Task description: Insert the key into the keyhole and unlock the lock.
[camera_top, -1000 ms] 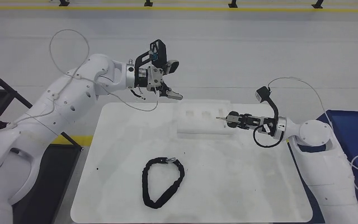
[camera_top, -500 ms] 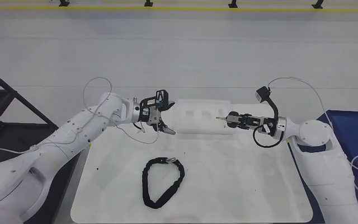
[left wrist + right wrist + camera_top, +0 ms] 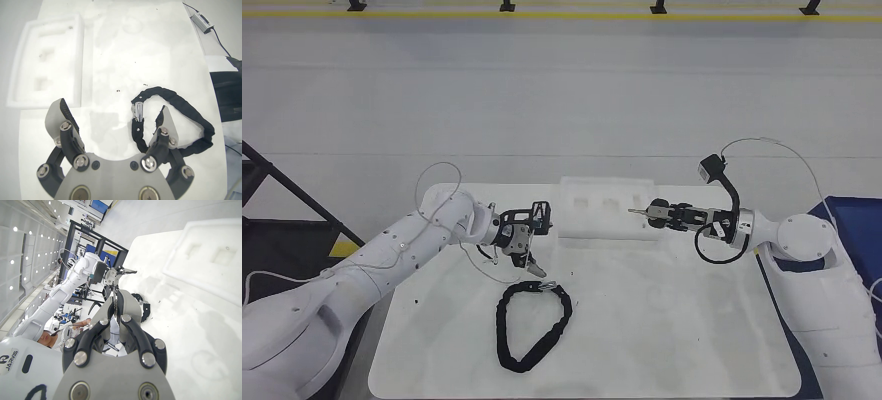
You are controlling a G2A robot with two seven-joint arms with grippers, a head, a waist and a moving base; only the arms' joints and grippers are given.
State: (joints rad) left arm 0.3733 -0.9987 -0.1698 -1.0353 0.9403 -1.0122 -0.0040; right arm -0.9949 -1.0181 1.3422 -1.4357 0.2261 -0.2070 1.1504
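Note:
The lock is a black fabric-covered chain loop lying on the white table, with a silver keyhole cylinder at its far end. My left gripper hangs open just above and beside that cylinder, and in the left wrist view the cylinder stands between its fingers, closer to one. My right gripper is shut on the key over the foam block's edge, well apart from the lock. The key's head sits pinched between its pads.
A white foam block with square recesses lies at the table's back middle, under the right gripper. A dark frame stands off the table's left edge, and a blue object lies off the right. A power adapter lies on the floor.
My left arm has swung down from above the table's back left and now sits low over the lock's cylinder, still open. The right arm has kept still with the key.

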